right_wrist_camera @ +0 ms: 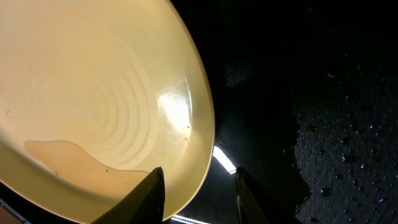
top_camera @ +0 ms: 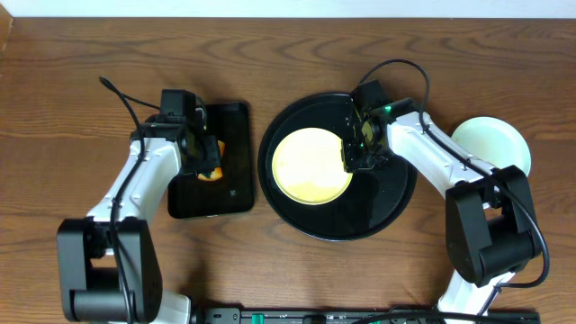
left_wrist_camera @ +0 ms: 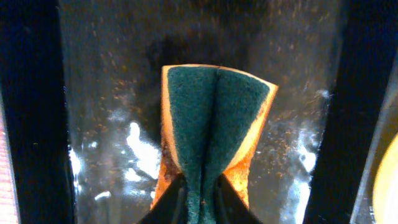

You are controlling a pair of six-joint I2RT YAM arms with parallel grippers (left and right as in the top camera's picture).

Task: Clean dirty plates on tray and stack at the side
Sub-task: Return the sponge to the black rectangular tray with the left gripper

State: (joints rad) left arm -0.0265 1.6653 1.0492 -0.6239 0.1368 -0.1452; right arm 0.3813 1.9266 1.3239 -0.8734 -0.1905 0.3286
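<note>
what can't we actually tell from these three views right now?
- Overhead: sponge mostly hidden under the left gripper.
- Overhead: whether the mint plate is one or a stack; too small, partly behind the right arm.
- Right wrist: yellow plate cut off by frame edges.
- Right wrist: finger contact with the rim hidden at the bottom edge.

A pale yellow plate [top_camera: 310, 167] lies on my round black tray [top_camera: 378, 211]; a mint plate [top_camera: 493, 144] sits well to its right.

No legible text, labels, brands, numbers or signs in the overhead or either wrist view.
</note>
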